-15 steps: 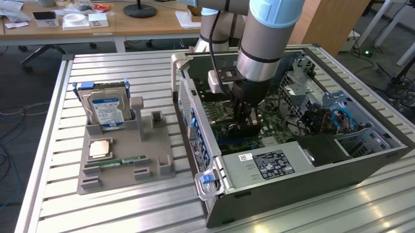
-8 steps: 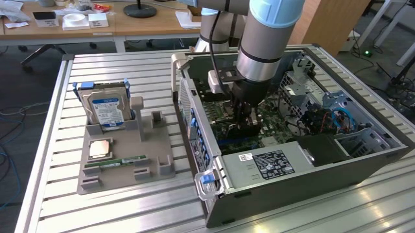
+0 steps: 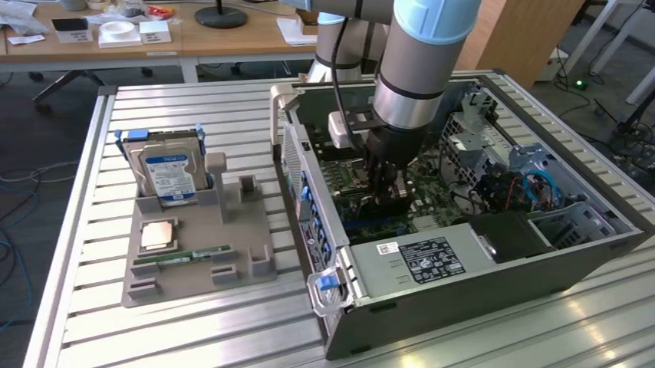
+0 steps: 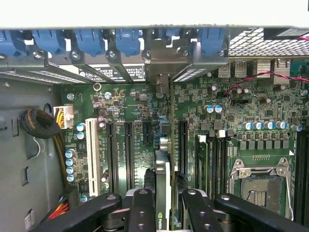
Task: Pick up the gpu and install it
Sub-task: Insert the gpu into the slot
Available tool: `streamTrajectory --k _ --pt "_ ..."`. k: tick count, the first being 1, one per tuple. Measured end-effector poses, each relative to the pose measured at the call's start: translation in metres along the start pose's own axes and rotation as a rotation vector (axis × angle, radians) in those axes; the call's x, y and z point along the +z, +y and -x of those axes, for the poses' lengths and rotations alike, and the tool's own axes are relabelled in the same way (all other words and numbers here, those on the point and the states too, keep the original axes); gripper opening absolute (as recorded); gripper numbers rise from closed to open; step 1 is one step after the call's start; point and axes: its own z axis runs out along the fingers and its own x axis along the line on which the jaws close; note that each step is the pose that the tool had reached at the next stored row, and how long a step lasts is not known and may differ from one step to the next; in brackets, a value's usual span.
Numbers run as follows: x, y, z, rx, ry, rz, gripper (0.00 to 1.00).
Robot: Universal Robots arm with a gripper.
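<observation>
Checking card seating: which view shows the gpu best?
Wrist view. The gpu stands edge-on between the gripper fingers, over the motherboard slots. In the exterior view the arm and gripper cover it inside the computer case.

From my screen, little can be read. In the wrist view the gpu (image 4: 163, 193), seen edge-on, carries a small green logo at its near end that looks like the NVIDIA mark; I can't make out the letters for certain. In the exterior view a black label (image 3: 430, 259) and a small white sticker (image 3: 386, 248) sit on the grey power supply (image 3: 461, 253), both with print too fine to read. The drive (image 3: 169, 176) has a blue-and-white label, also unreadable.
</observation>
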Motion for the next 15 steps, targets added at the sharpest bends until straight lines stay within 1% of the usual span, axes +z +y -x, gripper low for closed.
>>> streamTrajectory --k 15 --pt "0.0036 0.0001 -0.0001 0.000 0.0000 0.0000 0.26"
